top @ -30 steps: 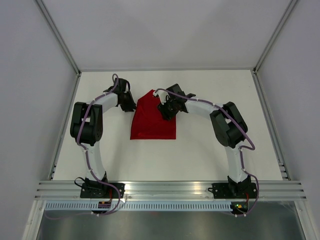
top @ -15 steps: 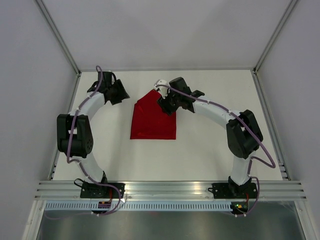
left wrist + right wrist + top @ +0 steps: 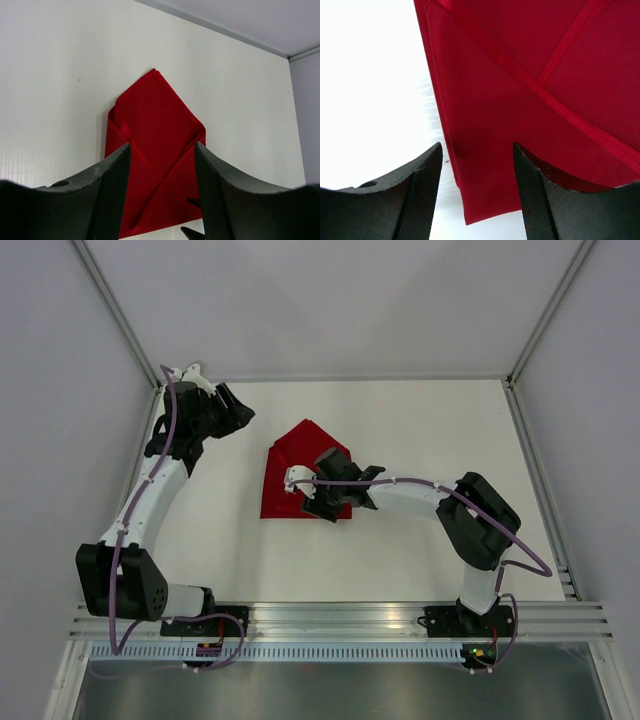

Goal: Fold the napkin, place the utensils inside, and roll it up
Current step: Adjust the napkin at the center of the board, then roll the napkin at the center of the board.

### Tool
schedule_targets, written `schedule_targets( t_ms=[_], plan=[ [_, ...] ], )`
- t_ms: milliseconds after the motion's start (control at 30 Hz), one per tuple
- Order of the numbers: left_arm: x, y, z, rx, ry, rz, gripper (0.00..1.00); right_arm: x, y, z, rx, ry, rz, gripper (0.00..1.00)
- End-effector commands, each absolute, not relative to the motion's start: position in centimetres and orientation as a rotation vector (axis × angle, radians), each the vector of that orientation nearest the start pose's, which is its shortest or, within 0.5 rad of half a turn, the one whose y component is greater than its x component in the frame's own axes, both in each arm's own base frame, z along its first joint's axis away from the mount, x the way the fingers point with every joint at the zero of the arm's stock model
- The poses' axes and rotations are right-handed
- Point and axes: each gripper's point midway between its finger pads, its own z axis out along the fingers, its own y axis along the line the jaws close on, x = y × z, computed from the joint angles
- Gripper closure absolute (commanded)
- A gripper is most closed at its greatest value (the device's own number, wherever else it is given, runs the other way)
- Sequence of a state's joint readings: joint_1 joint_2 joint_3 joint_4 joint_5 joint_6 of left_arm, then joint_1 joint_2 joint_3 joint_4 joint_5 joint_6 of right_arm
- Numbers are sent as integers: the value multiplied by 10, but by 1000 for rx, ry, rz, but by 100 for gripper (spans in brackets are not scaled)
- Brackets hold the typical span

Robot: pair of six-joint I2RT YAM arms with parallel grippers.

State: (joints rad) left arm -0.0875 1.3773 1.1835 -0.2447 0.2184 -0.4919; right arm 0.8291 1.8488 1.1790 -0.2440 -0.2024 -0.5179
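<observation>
The red napkin [image 3: 298, 452] lies flat in the middle of the table, folded into a shape with a point at the far end and a straight near edge. My right gripper [image 3: 314, 500] is open and empty, low over the napkin's near right part. In the right wrist view a corner of the napkin [image 3: 520, 100] shows between the open fingers [image 3: 420, 195]. My left gripper [image 3: 236, 416] is open and empty, raised near the far left corner, apart from the cloth. The left wrist view shows the whole napkin [image 3: 152, 125] beyond its fingers [image 3: 112, 200]. No utensils are in view.
The white table [image 3: 420, 540] is closed in by grey walls at the left, right and back. A metal rail [image 3: 330, 615] runs along the near edge, where both arm bases are bolted.
My right gripper has moved from the napkin's far right side down to its near right part. My left arm has stretched away toward the far left corner. The napkin's far right edge now lies uncovered.
</observation>
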Motion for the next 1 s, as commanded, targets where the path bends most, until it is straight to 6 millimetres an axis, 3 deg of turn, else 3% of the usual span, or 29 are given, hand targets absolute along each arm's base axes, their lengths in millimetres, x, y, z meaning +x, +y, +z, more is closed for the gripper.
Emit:
schedule_targets(
  t_ms=[0,400,633,967],
  plan=[
    [407,-101,262,-161,1995,-600,41,310,360,61,-1598,1780,377,35],
    [397,-103,266,-139,1992,-611,41,284,378,46,-1684,1743,421,35],
    [395,-101,270,-123,1980,-598,42,285,371,16,-1771,1734,370,42],
    [395,-109,271,-81,1981,-606,43,275,354,-3,-1899,1747,411,54]
  ],
)
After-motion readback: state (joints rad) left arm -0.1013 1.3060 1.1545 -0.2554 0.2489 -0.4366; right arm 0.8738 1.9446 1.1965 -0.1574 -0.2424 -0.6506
